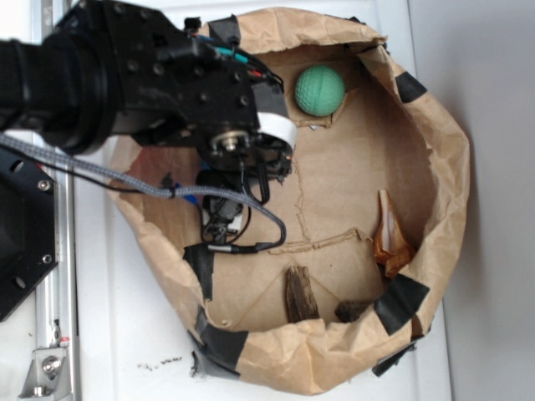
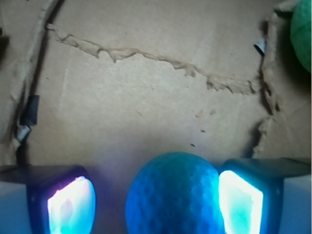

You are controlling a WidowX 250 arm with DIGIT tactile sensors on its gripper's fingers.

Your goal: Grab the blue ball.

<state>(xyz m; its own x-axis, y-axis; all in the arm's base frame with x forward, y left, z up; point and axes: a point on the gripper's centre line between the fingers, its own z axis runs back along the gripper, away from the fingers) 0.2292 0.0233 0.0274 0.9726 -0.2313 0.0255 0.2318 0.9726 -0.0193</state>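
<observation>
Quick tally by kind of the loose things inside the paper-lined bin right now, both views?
Balls: 2, a dimpled turquoise-blue ball between the open pincer fingers, and a dimpled green ball in the far corner.
Brown wood or bark pieces: 2, a dark bark chunk, and a small dark scrap.
Seashells: 1, glossy orange-brown with a pale pointed tip.
Total: 5.

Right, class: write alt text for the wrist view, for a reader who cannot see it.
A blue ball sits between the tool's two glowing pads, touching the right one, a gap on the left. Torn brown cardboard lies beyond; a green ball peeks in top right.
</observation>
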